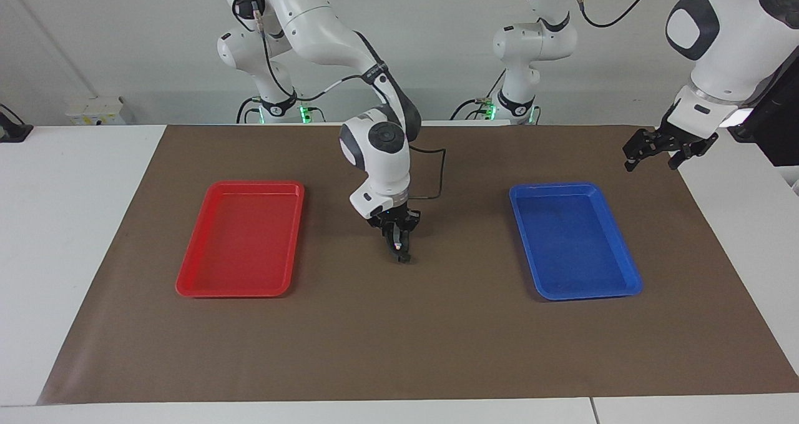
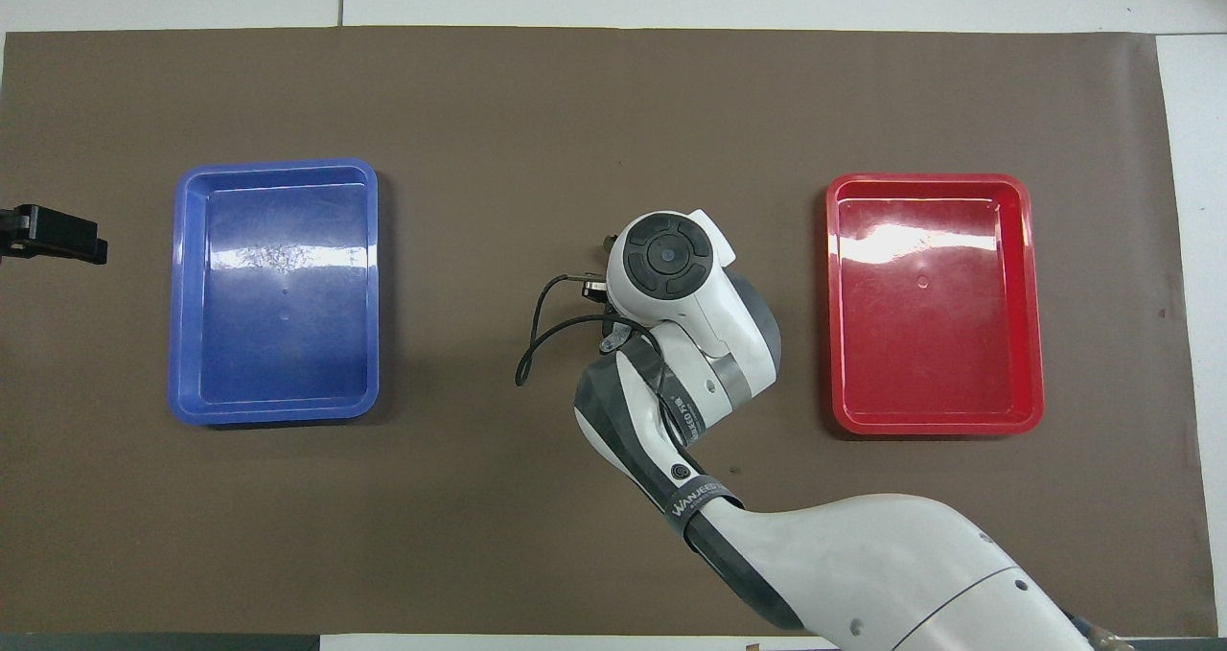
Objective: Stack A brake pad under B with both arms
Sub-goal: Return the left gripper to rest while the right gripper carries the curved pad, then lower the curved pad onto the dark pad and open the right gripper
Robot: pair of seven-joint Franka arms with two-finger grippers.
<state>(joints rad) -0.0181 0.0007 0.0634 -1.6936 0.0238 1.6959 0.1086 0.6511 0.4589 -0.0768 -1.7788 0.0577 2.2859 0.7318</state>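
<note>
Right gripper (image 1: 399, 253) low over the brown mat (image 1: 399, 336) between red tray (image 1: 187, 286) and blue tray (image 1: 630, 286), jaws partly open, left gripper (image 1: 652, 157) raised by the bench's left-arm end, jaws spread, neither brake pad visible.

between the red tray (image 1: 240, 240) and the blue tray (image 1: 573, 241) the brown mat (image 1: 412, 336) lies bare, except where the right gripper (image 1: 401, 253) hangs low at its middle, fingertips apart, blocking passage there.
</note>
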